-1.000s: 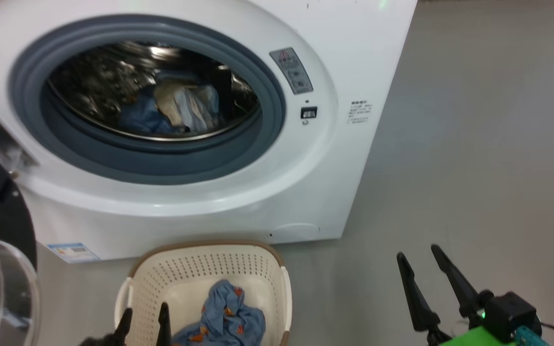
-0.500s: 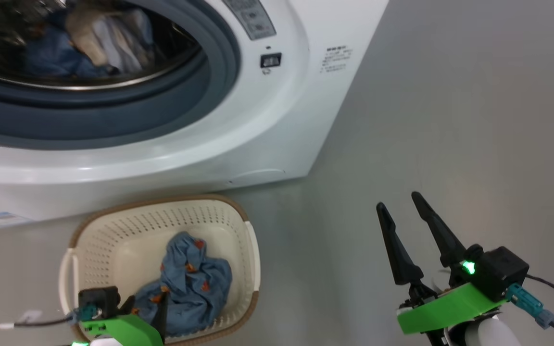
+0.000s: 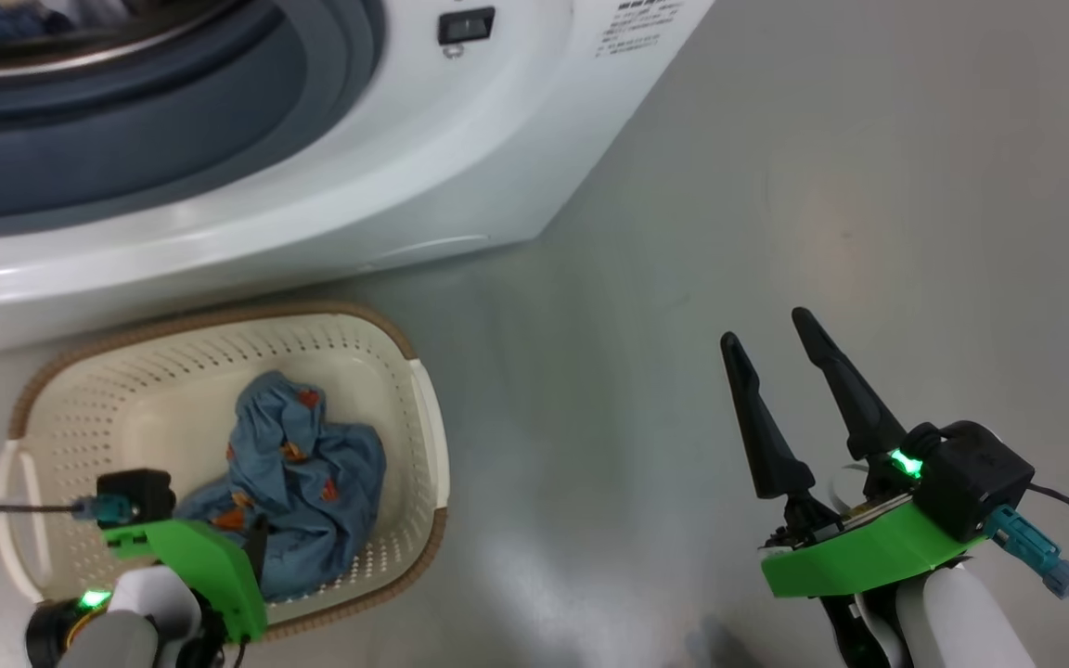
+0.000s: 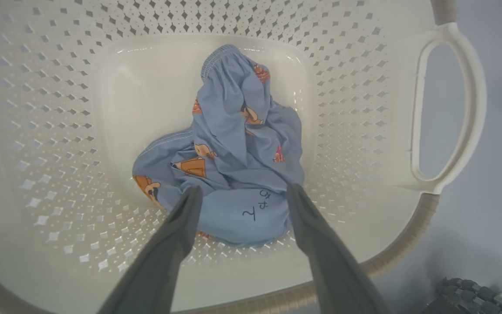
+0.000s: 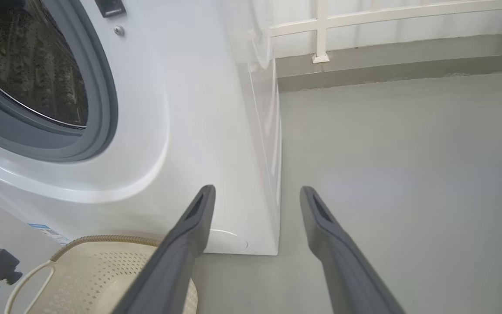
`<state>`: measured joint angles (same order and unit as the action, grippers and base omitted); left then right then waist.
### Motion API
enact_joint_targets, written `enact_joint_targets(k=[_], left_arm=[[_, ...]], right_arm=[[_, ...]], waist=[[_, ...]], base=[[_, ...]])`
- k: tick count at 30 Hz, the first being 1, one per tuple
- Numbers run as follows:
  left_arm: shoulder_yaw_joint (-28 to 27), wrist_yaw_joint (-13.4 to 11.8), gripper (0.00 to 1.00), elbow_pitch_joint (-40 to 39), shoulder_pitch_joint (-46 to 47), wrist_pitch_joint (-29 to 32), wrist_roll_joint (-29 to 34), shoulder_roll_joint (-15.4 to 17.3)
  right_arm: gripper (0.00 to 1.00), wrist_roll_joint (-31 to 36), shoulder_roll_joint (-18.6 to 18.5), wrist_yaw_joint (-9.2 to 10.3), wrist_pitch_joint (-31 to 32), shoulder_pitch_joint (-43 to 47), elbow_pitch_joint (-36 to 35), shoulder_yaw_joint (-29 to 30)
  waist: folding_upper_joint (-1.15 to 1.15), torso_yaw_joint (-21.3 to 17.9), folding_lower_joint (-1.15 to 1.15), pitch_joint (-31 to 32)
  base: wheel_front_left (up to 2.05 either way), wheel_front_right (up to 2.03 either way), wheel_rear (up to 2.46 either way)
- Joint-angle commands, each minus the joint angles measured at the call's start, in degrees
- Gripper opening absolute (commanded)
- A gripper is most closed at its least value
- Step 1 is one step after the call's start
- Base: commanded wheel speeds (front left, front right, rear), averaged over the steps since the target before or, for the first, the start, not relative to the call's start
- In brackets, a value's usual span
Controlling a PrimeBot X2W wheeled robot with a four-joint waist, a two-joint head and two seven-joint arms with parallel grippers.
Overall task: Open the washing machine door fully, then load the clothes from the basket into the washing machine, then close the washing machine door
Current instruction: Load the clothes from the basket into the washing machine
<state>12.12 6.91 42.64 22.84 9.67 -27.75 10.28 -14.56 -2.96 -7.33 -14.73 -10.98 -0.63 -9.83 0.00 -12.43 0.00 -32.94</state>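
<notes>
The clothes (image 3: 298,482) (image 4: 238,144), a crumpled light blue bundle with orange figures, lie on the bottom of the cream basket (image 3: 173,371) (image 4: 355,87). My left gripper (image 4: 244,188) hangs open inside the basket, its fingertips on either side of the bundle's near edge, just above the fabric. Its green wrist mount (image 3: 191,566) sits over the basket's near rim. My right gripper (image 3: 766,327) (image 5: 257,189) stands open and empty over bare floor to the right. The washing machine (image 3: 358,167) (image 5: 190,109) stands just behind the basket, its grey gasket mouth uncovered. The washing machine door is out of view.
Grey floor (image 3: 683,232) stretches to the right of the machine. A white railing (image 5: 320,30) and a low ledge run along the far wall. A dark ribbed wheel (image 4: 469,298) sits beside the basket's near corner. Cables trail from both wrists.
The head camera has tipped down, so the machine has slid up the picture. My left arm has come forward and down into the basket over the clothes. Both grippers stay open.
</notes>
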Motion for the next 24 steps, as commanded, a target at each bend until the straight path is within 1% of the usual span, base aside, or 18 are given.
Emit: enact_joint_targets(k=[1,5,6,10,15,24], left_arm=[[-1.3,0.3,1.0,0.3,0.9,0.0,-1.0,1.6],[0.6,0.5,1.0,4.1,4.5,-0.2,-2.4,1.9],[2.0,0.5,1.0,5.5,6.1,-0.3,-3.8,1.8],[4.6,0.6,1.0,7.6,9.0,-0.4,-6.6,2.1],[6.5,0.6,1.0,10.4,12.5,-0.7,-10.0,2.5],[10.6,0.6,1.0,15.0,17.0,-2.6,-13.6,3.1]], right_arm=[[1.0,0.2,0.1,-0.16,-0.3,-0.6,-1.6,-0.9],[1.0,0.8,0.1,-0.16,-0.3,-1.3,-2.3,-0.4],[1.0,1.1,0.1,-0.16,-0.3,-1.5,-2.7,-0.3],[1.0,1.7,0.1,-0.16,-0.3,-1.8,-3.6,0.1],[1.0,2.4,0.1,-0.16,-0.3,-1.5,-4.8,1.2],[1.0,3.6,0.1,-0.16,-0.3,-0.9,-6.8,2.7]], waist=[[0.0,-1.3,0.0,-3.4],[0.0,-1.3,0.0,-5.7],[0.0,-1.3,0.0,-6.8],[0.0,-1.2,0.0,-9.1],[0.0,-0.9,0.0,-11.6],[0.0,-0.6,0.0,-14.8]], base=[[0.0,0.0,0.0],[0.0,0.0,0.0],[0.0,0.0,0.0],[0.0,0.0,0.0],[0.0,0.0,0.0],[0.0,0.0,0.0]])
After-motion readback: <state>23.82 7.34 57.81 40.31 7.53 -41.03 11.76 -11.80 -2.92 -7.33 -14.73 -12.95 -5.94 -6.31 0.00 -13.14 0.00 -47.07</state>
